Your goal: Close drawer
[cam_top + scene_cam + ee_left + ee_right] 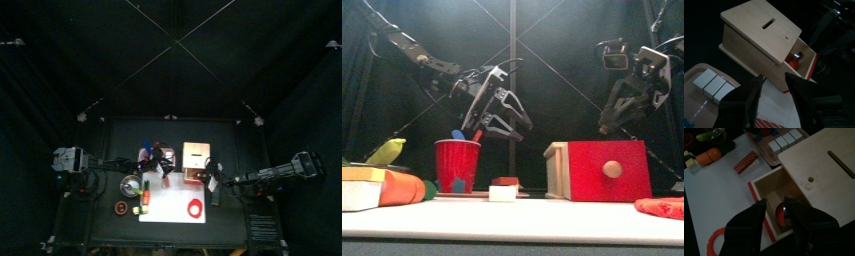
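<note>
The drawer is a light tan wooden box (197, 153) with a slot in its top (817, 168). Its tray (769, 190) is slid out and has a red front with a round knob (613, 170). A small red thing (781, 214) lies in the tray. My right gripper (777, 220) is open and hovers just above the open tray; in the top view it (211, 180) is at the box's front right. My left gripper (774, 92) is open and empty. It hangs left of the box (757, 35), apart from it, to the right of the red cup (457, 165).
A flat white sheet (167, 207) lies in front of the box with a red ring (195, 209) on it. White blocks (785, 140), a red striped block (745, 163) and orange and green toys (389, 180) stand to the left. The red ring (663, 207) lies at the front right.
</note>
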